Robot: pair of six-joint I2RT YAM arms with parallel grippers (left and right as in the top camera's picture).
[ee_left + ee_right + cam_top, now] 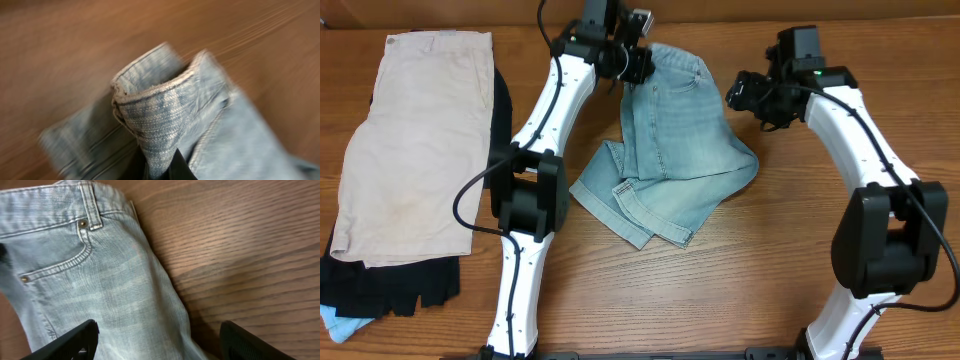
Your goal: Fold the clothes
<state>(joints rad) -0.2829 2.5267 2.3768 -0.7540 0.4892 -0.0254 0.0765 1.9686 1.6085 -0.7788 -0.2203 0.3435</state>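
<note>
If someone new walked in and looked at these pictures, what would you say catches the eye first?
The light blue jeans lie crumpled mid-table between the two arms, and the left gripper pinches a fold of denim at their far edge. The right gripper hovers open by their right side. At the table's left, a beige garment lies flat on a black garment.

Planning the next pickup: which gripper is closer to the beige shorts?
Left. The left gripper holds the jeans by the waistband, right of the beige shorts; the right gripper hangs farther right, at the jeans' far edge.
</note>
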